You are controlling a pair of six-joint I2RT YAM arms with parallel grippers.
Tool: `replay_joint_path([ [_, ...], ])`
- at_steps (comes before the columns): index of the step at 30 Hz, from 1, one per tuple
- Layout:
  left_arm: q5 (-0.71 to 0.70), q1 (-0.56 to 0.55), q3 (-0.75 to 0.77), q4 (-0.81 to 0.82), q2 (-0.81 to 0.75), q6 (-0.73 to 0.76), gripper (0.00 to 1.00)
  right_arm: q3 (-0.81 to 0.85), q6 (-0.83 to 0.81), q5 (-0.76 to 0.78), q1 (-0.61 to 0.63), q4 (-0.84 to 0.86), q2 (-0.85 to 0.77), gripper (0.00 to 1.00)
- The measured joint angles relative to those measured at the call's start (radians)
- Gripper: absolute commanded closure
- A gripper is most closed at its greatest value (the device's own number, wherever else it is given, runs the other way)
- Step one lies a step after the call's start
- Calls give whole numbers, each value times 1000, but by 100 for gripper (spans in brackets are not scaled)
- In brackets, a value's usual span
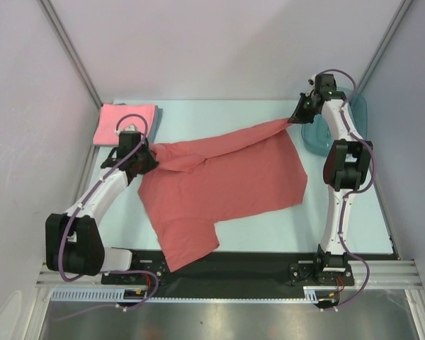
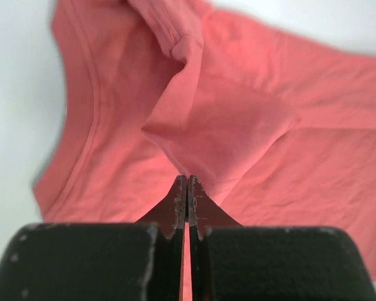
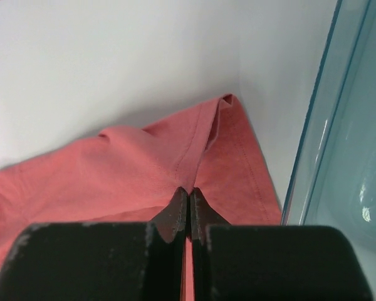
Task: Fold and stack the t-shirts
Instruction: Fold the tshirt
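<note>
A brick-red t-shirt lies spread over the middle of the table, one edge pulled taut from left to far right. My left gripper is shut on its left part, cloth pinched between the fingertips. At the far right my right gripper is shut on a hemmed corner of the same t-shirt, lifted toward the tub. A pink folded t-shirt sits at the far left on a grey-blue one, of which only an edge shows.
A teal translucent tub stands at the far right behind my right arm, its wall close beside the right gripper. White enclosure walls rise on three sides. A black rail runs along the near edge.
</note>
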Motion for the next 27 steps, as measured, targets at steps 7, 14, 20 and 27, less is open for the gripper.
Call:
replay_joint_path([
  [7, 14, -32, -58, -15, 0, -29, 62, -37, -14, 77, 27, -20, 2, 84],
  [14, 2, 30, -29, -70, -8, -37, 31, -27, -45, 156, 45, -58, 6, 41],
  [20, 62, 187, 116, -54, 75, -39, 60, -2, -48, 172, 74, -47, 1, 40],
  [27, 160, 209, 160, -13, 202, -56, 89, -163, 16, 119, 201, 5, -106, 48],
])
